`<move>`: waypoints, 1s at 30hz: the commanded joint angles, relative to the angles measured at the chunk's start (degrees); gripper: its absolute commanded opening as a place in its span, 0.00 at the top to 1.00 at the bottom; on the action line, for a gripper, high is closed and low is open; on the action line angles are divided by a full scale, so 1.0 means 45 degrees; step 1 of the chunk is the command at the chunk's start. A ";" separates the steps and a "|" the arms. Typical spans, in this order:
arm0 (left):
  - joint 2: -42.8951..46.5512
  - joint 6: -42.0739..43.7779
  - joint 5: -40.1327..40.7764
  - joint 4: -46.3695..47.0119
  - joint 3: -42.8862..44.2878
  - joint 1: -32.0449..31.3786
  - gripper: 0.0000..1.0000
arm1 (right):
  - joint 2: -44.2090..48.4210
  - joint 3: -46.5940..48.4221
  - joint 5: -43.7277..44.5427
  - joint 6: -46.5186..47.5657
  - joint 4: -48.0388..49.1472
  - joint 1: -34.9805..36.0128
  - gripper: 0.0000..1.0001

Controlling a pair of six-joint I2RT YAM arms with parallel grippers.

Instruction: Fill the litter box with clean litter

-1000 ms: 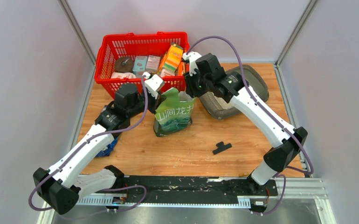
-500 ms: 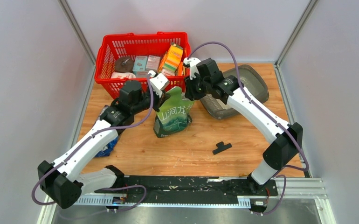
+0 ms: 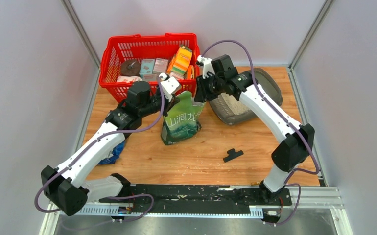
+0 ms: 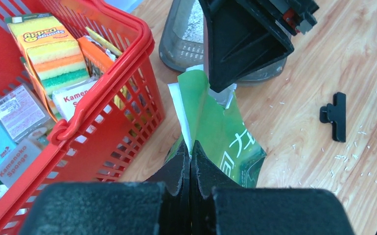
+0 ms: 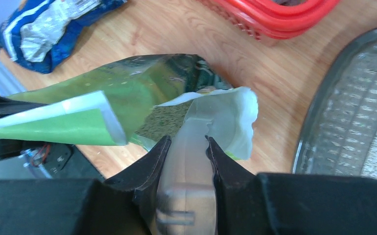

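Wooden table (image 3: 186, 156): left fingers (image 4: 190, 157) clenched on green pouch (image 3: 180, 125) corner; right fingers (image 5: 186, 144) gripping translucent scoop in pouch's mouth, beside litter box (image 3: 273, 90).

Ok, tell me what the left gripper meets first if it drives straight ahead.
The green pouch it pinches; past that, likely the right gripper holding a translucent scoop, ahead of the litter box. Depth is unclear.

Bright, even light — perhaps from overhead; left hand (image 4: 190, 152) blurs up close.
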State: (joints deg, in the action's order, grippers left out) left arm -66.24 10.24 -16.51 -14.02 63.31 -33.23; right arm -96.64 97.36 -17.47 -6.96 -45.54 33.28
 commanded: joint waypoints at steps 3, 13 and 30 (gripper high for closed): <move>0.1750 0.1882 -0.0062 0.3660 0.1011 0.0002 1.00 | -0.0555 0.1939 -0.3438 -0.0212 -0.3062 0.0320 1.00; 0.1438 0.2979 -0.0607 0.4093 0.1322 0.0159 1.00 | -0.0615 0.0473 0.2289 -0.0797 -0.3475 0.0378 1.00; 0.1849 0.2237 -0.0784 0.3838 0.0736 0.0159 1.00 | 0.1183 -0.2701 0.4664 -0.0505 -0.0214 0.1393 1.00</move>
State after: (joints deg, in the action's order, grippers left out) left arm -63.75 19.86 -20.67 -15.49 62.57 -33.28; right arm -92.55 91.02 -5.98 -16.12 -46.74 38.22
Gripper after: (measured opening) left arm 0.006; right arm 0.292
